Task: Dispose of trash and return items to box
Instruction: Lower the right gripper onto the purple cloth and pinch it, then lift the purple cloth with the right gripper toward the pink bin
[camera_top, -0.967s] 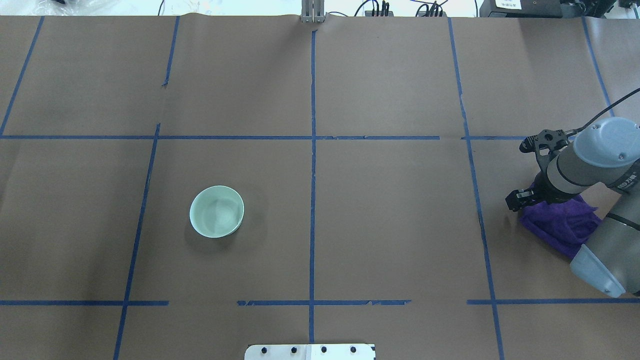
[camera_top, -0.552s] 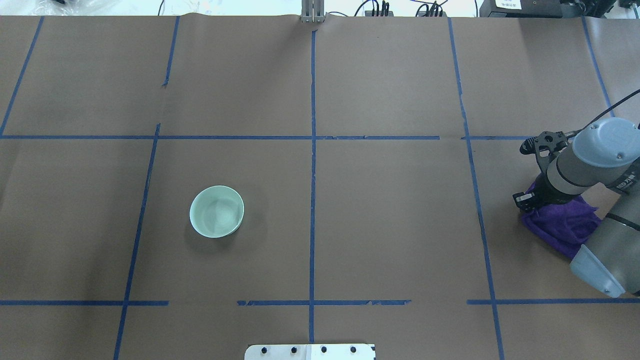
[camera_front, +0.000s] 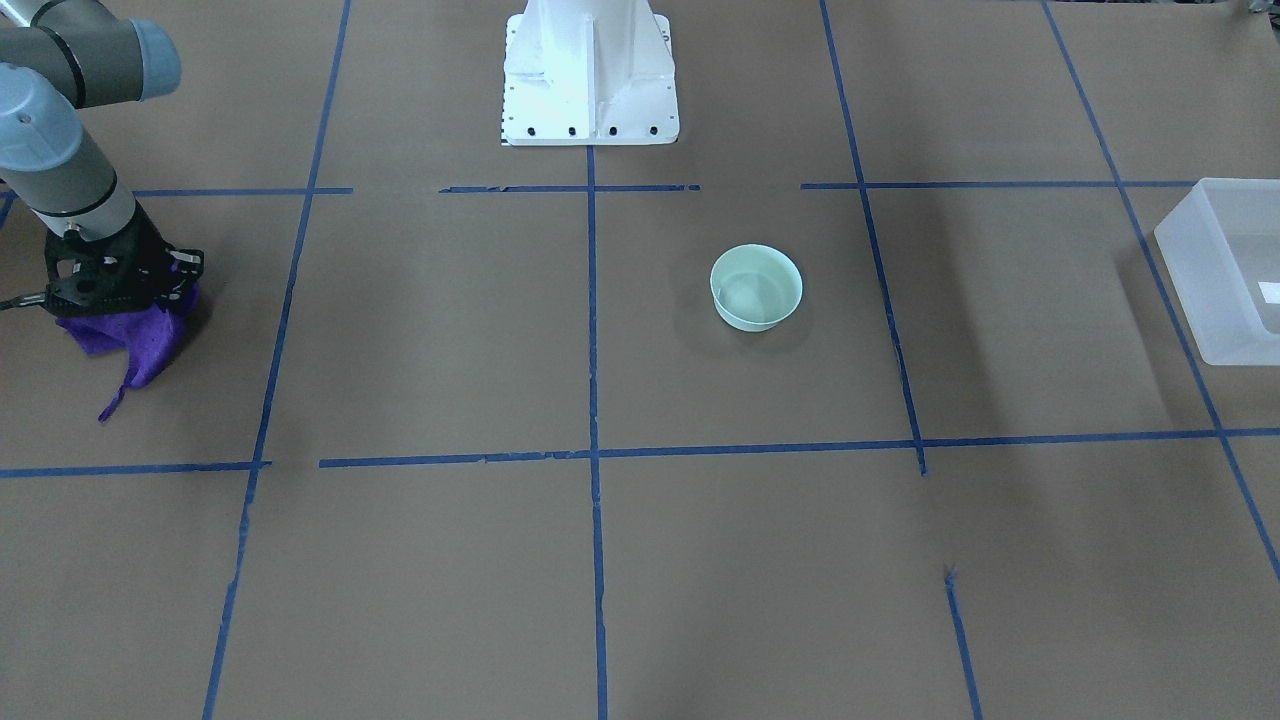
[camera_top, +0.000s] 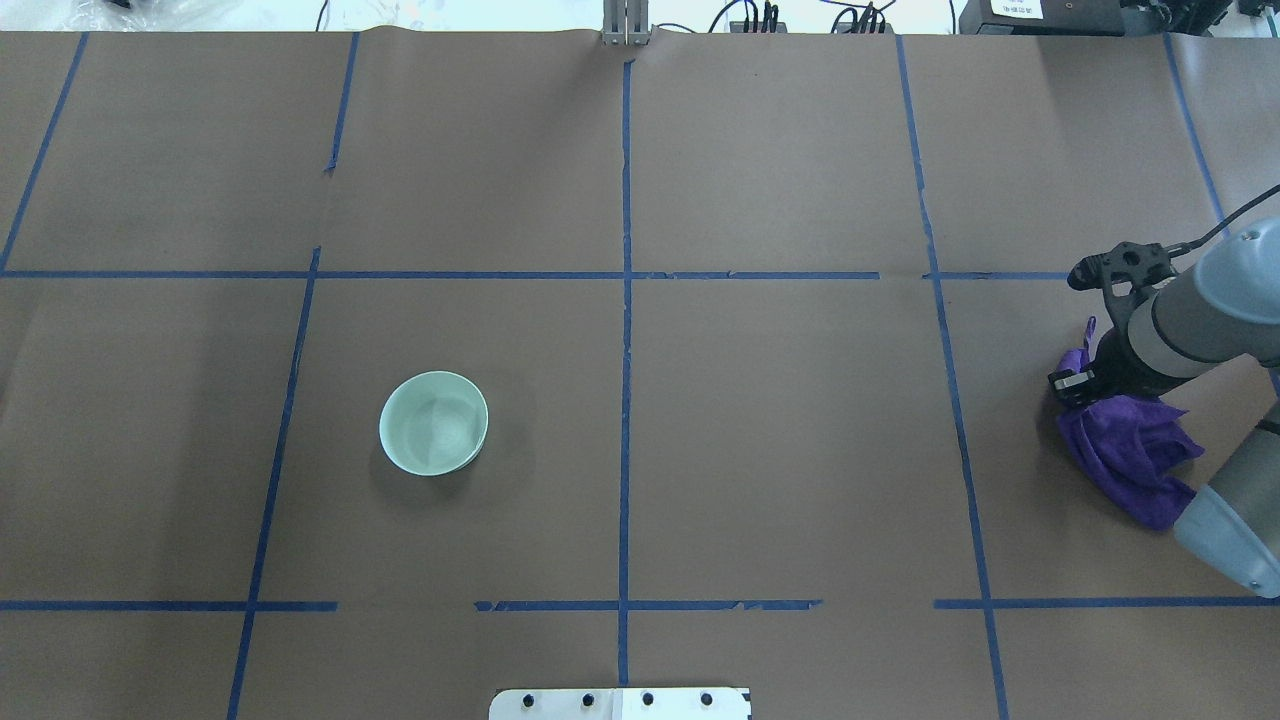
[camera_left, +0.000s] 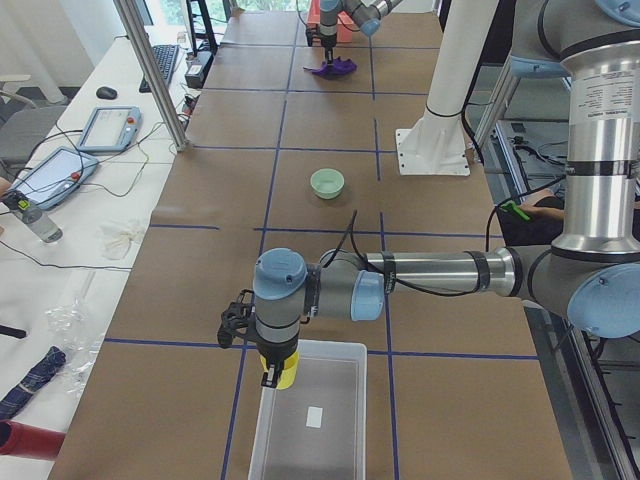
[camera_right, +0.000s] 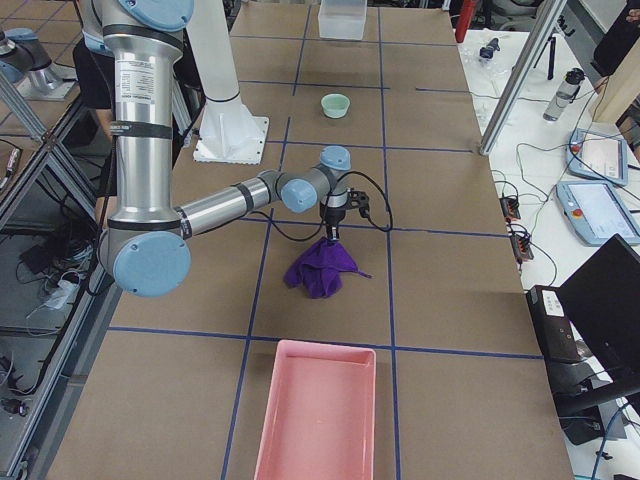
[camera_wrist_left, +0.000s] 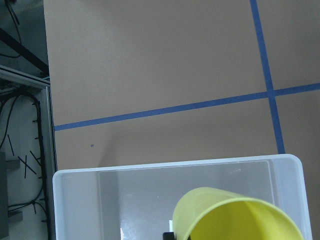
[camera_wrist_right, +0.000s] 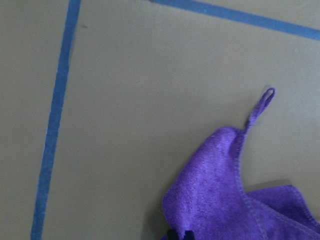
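Note:
My left gripper (camera_left: 272, 372) is shut on the yellow cup (camera_wrist_left: 235, 217) and holds it above the translucent box (camera_wrist_left: 75, 200), which also shows at the right edge of the front-facing view (camera_front: 1220, 270). The box holds only its white label. My right gripper (camera_top: 1075, 385) is shut on a purple cloth (camera_top: 1130, 450) and holds it bunched, with its lower folds trailing on the table (camera_right: 320, 270). The right wrist view shows the cloth (camera_wrist_right: 225, 190) hanging with its loop free.
A pale green bowl (camera_top: 433, 422) stands upright left of the table's middle. A pink tray (camera_right: 320, 410) lies at the table's end on my right, just beyond the cloth. Blue tape lines cross the brown table cover. The white robot base (camera_front: 588, 70) stands at the near edge.
My right gripper has closed on the purple cloth. The cloth now hangs bunched. The bowl has not moved.

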